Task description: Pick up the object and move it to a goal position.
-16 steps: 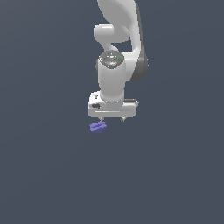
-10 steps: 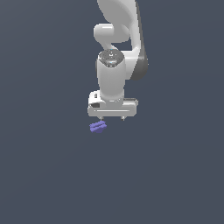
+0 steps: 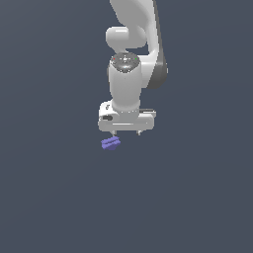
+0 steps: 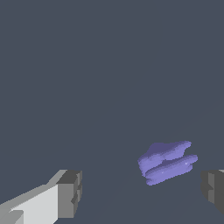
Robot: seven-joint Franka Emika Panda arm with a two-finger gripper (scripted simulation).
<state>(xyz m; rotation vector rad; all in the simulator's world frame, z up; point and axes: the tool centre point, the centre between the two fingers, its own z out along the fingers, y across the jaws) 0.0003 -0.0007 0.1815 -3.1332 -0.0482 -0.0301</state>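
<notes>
The object (image 3: 110, 143) is a small purple-blue flat piece made of two short joined bars, lying on the dark grey surface. It sits just below the white gripper (image 3: 126, 132) and toward the exterior view's left of it. The wrist view shows the object (image 4: 167, 162) between the two dark fingertips, closer to one fingertip (image 4: 213, 189) than to the other (image 4: 70, 192). The gripper (image 4: 142, 191) is open, its jaws wide apart, and nothing is held. It hovers slightly above the piece without touching it.
The white arm (image 3: 133, 59) rises above the gripper toward the top of the exterior view. All around lies plain dark grey surface (image 3: 197, 197).
The gripper has stayed at about the same height above the surface. The object has stayed in place.
</notes>
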